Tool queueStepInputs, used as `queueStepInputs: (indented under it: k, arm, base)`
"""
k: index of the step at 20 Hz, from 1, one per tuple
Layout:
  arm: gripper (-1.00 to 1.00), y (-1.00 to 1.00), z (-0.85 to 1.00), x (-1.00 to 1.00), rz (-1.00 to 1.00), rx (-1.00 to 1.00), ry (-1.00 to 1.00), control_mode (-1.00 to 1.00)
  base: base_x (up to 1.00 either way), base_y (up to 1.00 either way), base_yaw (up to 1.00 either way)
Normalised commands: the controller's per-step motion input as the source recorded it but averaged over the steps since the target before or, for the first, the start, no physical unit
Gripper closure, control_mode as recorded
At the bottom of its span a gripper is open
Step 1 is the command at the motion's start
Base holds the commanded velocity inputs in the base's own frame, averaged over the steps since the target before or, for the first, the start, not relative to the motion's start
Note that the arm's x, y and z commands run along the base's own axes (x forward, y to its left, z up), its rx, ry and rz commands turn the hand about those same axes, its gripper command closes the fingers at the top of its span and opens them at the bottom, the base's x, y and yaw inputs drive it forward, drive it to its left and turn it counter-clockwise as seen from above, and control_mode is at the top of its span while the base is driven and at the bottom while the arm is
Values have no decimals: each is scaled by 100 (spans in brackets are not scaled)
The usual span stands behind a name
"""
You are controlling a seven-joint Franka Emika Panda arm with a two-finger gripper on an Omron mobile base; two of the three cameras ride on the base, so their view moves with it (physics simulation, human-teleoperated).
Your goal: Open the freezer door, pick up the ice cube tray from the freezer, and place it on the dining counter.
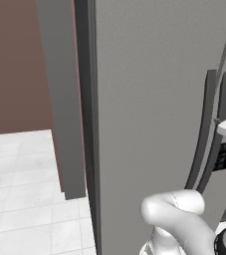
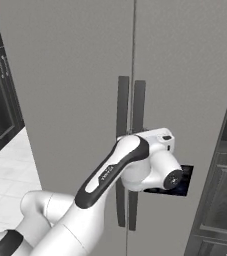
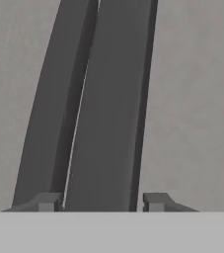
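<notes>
Two handles [image 2: 130,105] stand side by side at the seam between the doors — the gripper [image 3: 101,202] straddles the right one [image 3: 108,113].

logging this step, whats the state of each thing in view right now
freezer door: shut, flush with the door beside it
door handle: untouched so far, standing between the two fingers
fingers: apart, one on each side of the handle, a gap showing on one side
gripper: at the handle, not clamped yet
other door: shut
</notes>
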Motion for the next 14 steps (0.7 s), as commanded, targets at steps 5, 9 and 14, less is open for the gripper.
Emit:
queueStepInputs:
  k: [5,9,14]
  arm:
    - [100,-37,0,-76,-6,0,0,-100]
    - [100,-54,0,-84,-10,0,0,-100]
    - [100,-60,0,-81,-13,0,0,-100]
  base:
    - [0,0,0]
    - [0,0,0]
    - [0,0,0]
